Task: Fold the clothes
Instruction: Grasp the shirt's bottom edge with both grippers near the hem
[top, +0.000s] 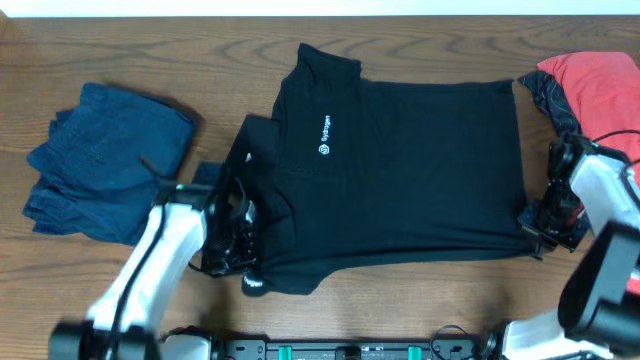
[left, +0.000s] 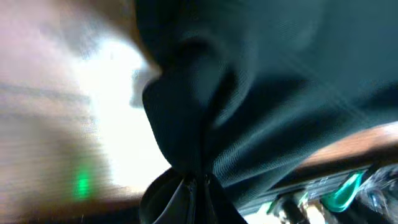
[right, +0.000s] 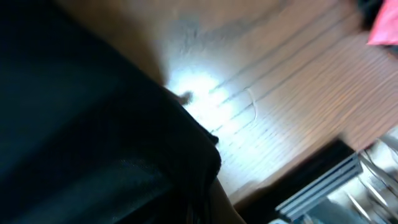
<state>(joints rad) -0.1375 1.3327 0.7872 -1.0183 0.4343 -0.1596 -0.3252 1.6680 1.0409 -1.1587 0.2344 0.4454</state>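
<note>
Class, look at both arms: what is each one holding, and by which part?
Both hold the black shirt. The left gripper pinches bunched fabric at its near left end; the right gripper seems to grip its near right corner.

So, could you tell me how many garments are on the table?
3: a black shirt in the middle, a navy garment at the left, a red garment at the far right. The dark patterned fabric beside it may be a fourth.
</note>
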